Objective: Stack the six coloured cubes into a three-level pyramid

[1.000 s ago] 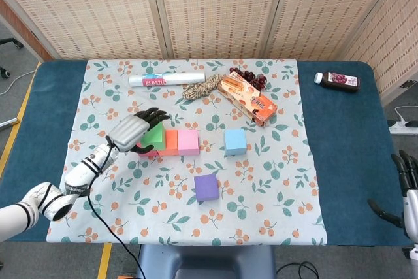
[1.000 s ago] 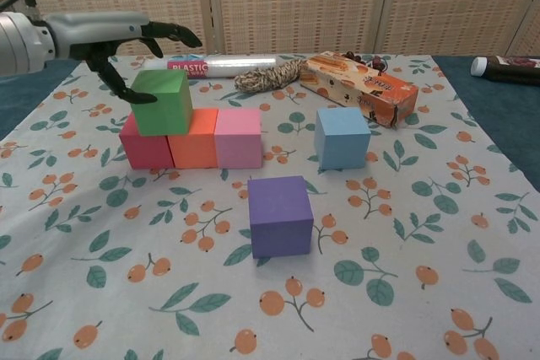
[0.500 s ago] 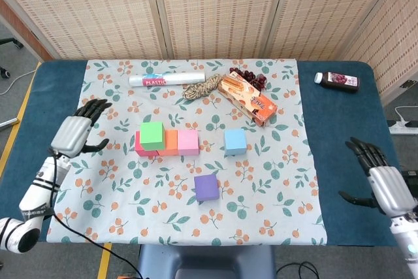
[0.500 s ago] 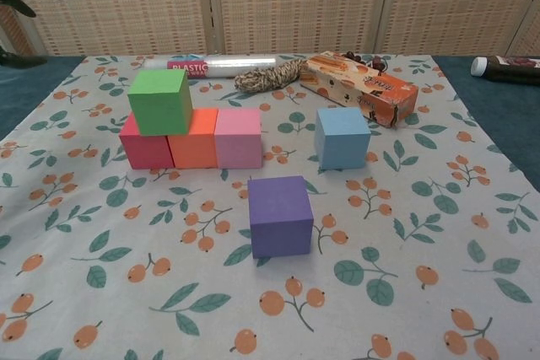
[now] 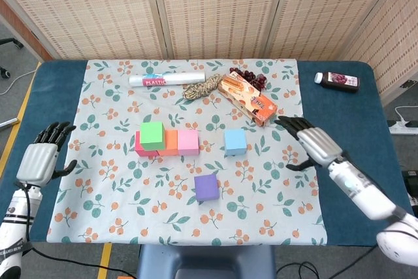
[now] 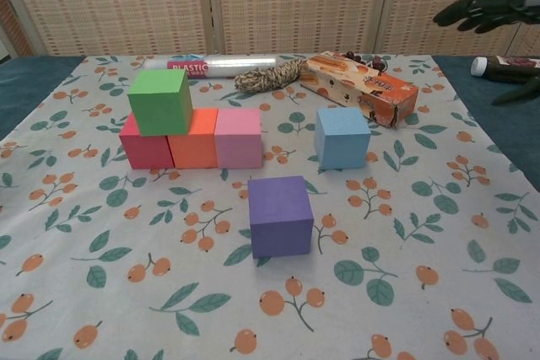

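Six matte, sharp-edged cubes were seen on the floral tablecloth (image 5: 104, 181), a thin printed sheet scattered with orange berries and green leaves and laid over a dark blue table (image 5: 339, 106). Three cubes were set in a touching row: a red cube (image 6: 142, 146) at the left end, an orange cube (image 6: 195, 139) in the middle and a pink cube (image 6: 238, 137) at the right. One green cube (image 6: 160, 100) was perched on the second level, resting across the red and orange cubes. One light blue cube (image 6: 342, 137) was left apart, to the right of the row, and one purple cube (image 6: 280, 215) was left alone nearer the front edge.

Behind the cubes, one long cylindrical roll of plastic wrap (image 5: 166, 80), one bundle of coarse twine (image 5: 202, 87), one rectangular orange cardboard box (image 5: 248, 99) and a cluster of dark red grapes (image 5: 251, 78) were noted. One dark juice bottle (image 5: 337, 80) was lying on its side on the bare table.

The left hand (image 5: 38, 161) was held over the table's left edge, fingers extended and apart, with nothing grasped. The right hand (image 5: 313, 143) was raised near the cloth's right edge, fingers spread, likewise with nothing in it.
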Controlling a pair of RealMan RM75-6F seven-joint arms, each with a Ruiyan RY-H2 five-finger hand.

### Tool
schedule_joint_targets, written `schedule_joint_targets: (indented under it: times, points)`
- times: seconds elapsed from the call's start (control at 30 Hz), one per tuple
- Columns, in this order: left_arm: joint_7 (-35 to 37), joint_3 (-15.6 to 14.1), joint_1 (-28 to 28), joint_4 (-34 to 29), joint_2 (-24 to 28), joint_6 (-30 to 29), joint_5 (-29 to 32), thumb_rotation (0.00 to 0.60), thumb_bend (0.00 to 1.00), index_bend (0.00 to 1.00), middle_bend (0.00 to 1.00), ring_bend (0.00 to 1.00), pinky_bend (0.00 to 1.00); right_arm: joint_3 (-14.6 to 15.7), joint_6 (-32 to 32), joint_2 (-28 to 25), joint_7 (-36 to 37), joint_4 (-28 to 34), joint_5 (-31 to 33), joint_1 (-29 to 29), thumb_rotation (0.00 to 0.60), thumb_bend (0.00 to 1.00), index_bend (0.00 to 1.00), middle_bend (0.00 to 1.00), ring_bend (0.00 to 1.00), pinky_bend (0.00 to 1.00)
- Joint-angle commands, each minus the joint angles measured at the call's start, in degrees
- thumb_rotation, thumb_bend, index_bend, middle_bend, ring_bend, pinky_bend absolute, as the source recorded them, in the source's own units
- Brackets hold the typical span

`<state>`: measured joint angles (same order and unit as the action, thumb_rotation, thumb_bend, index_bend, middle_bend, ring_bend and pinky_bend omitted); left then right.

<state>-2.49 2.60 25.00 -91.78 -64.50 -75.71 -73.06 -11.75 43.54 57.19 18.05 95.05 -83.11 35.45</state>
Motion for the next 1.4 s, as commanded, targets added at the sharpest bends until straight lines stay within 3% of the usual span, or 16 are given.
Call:
schedule_joint_targets:
  times: [0.03,0.2,0.43,0.63,1.2,1.4]
  points:
    - [0.99,-0.80,-1.42,-0.22,0.34,-1.04,-1.76,0.600,0.31,0.15,0.09,0.05,0.14,-1.56,-5.84,4.28,-2.40,-2.74,4.12,5.25,0.600,0.00,0.00,0.00,0.00,0.00]
    - [0.86,-1.15,-2.51,-0.48,0.22,-0.65,-2.70,0.600,0.31,0.15,0.09,0.05,0.14,-0.62,-8.08,7.35,-3.08,-1.21,2.73,8.36,0.600,0.00,0.00,0.00,0.00,0.00]
    - [1.33,-1.12,-3.20,-1.06,0.15,0.89,-3.57,0.600,0.31,0.15,0.09,0.05,0.14,3.53,-7.68,8.61,-1.73,3.79,-3.43,9.16,0.600,0.00,0.00,0.04,0.00,0.00]
    - [1.41,-0.49,-3.57,-1.54,0.00,1.27,-4.12,0.600,0.31,0.16,0.09,0.05,0.14,6.32,-7.96,12.28,-2.11,2.41,-5.49,10.19,0.600,0.00,0.00,0.04,0.00,0.00]
    - [3.43,-0.04,-4.91,-1.53,-0.19,1.58,-6.80,0.600,0.31,0.16,0.07,0.03,0.14,5.08,-11.37,25.16,-10.53,-6.33,6.60,14.75,0.600,0.00,0.00,0.05,0.00,0.00]
    - [5.65,-0.11,-5.29,-0.89,-0.07,1.74,-8.07,0.600,0.30,0.16,0.07,0.03,0.14,5.42,-11.52,28.56,-13.75,-9.12,9.24,15.95,0.600,0.00,0.08,0.09,0.00,0.01]
